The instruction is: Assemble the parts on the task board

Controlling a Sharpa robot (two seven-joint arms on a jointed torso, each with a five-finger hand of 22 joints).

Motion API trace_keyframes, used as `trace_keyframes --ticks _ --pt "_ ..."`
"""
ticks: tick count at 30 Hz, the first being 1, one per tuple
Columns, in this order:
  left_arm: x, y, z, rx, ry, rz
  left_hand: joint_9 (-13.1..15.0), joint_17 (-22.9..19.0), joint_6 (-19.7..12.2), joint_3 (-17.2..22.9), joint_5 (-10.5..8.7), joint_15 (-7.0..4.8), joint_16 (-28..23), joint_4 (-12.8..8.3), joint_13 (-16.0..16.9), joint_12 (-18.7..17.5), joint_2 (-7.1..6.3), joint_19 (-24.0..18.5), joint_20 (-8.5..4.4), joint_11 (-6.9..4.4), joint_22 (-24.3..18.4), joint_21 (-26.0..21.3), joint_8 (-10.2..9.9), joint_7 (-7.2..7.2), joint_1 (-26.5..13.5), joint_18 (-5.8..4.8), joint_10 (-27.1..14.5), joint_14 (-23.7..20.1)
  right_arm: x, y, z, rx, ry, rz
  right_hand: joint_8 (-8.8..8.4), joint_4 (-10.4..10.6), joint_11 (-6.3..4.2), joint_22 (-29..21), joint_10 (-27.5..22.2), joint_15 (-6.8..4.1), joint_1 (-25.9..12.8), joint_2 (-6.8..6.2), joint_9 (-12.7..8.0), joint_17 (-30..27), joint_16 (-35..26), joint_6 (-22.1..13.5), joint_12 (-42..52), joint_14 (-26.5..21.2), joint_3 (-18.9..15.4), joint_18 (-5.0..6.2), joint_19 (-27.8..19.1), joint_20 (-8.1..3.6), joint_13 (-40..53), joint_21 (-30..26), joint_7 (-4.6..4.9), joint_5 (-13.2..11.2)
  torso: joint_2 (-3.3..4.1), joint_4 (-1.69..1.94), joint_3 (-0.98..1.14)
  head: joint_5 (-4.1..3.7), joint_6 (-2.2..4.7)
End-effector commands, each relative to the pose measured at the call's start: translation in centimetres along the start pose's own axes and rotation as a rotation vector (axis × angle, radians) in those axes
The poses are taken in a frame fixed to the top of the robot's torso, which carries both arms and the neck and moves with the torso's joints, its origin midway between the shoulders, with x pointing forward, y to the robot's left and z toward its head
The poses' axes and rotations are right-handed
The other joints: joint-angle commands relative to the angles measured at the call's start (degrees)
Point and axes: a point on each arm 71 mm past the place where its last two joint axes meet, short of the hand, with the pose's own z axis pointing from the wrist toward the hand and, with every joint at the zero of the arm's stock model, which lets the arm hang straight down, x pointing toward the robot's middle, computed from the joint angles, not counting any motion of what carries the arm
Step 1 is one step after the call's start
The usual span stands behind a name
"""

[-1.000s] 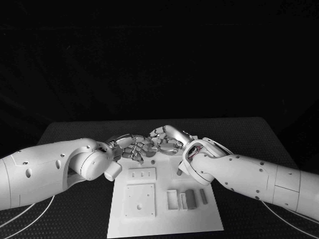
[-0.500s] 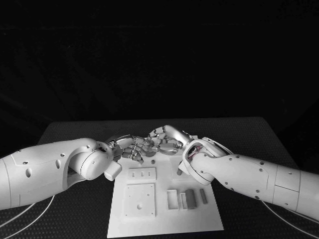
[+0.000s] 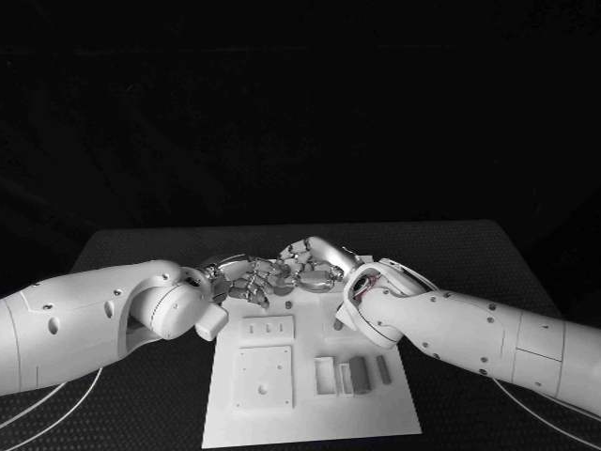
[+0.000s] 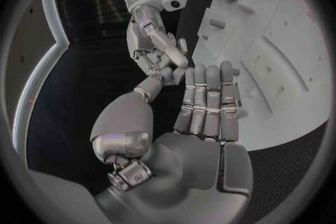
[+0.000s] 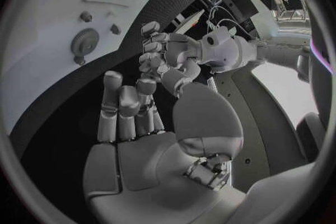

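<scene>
The task board (image 3: 307,395) lies flat in the middle of the black table (image 3: 477,254), reaching from the near edge up to the two hands. Small parts (image 3: 359,374) stand or lie near the board's centre, just beside a square raised plate (image 3: 264,376); their exact shapes are hard to make out. The board's far edge is hidden behind the hands and forearms

The left hand (image 3: 244,278) and the right hand (image 3: 315,266) meet over the board's far edge, fingertips touching or nearly so; which cannot be told. In the left wrist view the left hand (image 4: 203,117) has its fingers straight and side by side, with a small grey part visible between the thumb and index fingertips. In the right wrist view the right hand (image 5: 133,117) has its fingers loosely curled. Whether either hand pinches the small part where they meet cannot be told, since the fingers overlap there
</scene>
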Motion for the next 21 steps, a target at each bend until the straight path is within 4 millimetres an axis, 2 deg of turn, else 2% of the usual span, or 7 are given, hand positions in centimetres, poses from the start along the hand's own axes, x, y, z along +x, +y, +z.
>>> trace_keyframes --ticks 1,8,15,21 --pt "0.37 -0.41 0.01 0.026 0.033 0.008 -0.50 -0.09 0.92 0.06 -0.32 -0.33 0.38 0.27 -0.11 0.29 0.75 0.49 -0.06 -0.47 0.16 -0.37 -0.52 -0.31 0.00 -0.57 0.21 0.23 0.47 0.17 0.00 -0.014 0.036 -0.004 0.15 0.00 -0.21 1.02 -0.14 -0.29 -0.50 0.38 0.10 -0.01 0.06 5.72 0.25 0.02 0.20 0.82 0.00 -0.29 -0.08 0.27 1.00 0.02 -0.03 0.02 -0.01 0.01 -0.06" --pt "0.28 -0.43 -0.02 0.033 0.031 0.010 -1.85 -0.30 3.46 0.58 -3.47 -0.68 0.83 -0.54 -0.62 0.52 3.52 1.12 -0.36 -0.91 0.78 -0.37 -2.23 -0.98 1.38 -0.54 1.25 0.78 0.48 0.13 0.00 -0.013 0.038 -0.004 0.11 -0.01 -0.20 1.02 -0.14 -0.29 -0.54 0.39 0.11 -0.02 0.05 5.68 0.24 0.01 0.20 0.82 -0.01 -0.29 -0.09 0.27 1.00 0.02 -0.03 -0.02 -0.01 0.06 -0.07" --pt "0.23 -0.45 -0.03 0.037 0.031 0.010 -2.21 -0.44 4.45 0.97 -3.63 -0.76 0.98 -0.62 -0.98 0.48 5.80 1.30 -0.45 -1.10 1.01 -0.52 -2.93 -1.20 1.94 -0.62 1.82 0.94 0.48 0.03 0.00 -0.009 0.043 -0.005 0.08 -0.02 -0.20 1.02 -0.14 -0.29 -0.58 0.36 0.12 -0.02 0.05 5.65 0.23 0.01 0.19 0.82 -0.02 -0.28 -0.09 0.27 1.00 0.02 0.00 -0.06 -0.01 0.08 -0.05" --pt "0.23 -0.45 -0.03 0.038 0.031 0.014 -2.34 -0.51 5.02 1.59 -3.64 -0.84 1.12 -1.79 -1.27 0.44 6.16 1.44 -0.56 -1.24 1.26 -0.64 -3.42 -1.39 3.50 -0.65 2.16 1.02 0.52 0.04 0.02 -0.009 0.046 -0.006 0.05 -0.02 -0.20 1.02 -0.15 -0.29 -0.61 0.36 0.13 -0.03 0.04 5.64 0.22 0.01 0.19 0.82 -0.03 -0.28 -0.10 0.27 1.01 0.02 0.01 -0.02 0.01 0.05 -0.14"
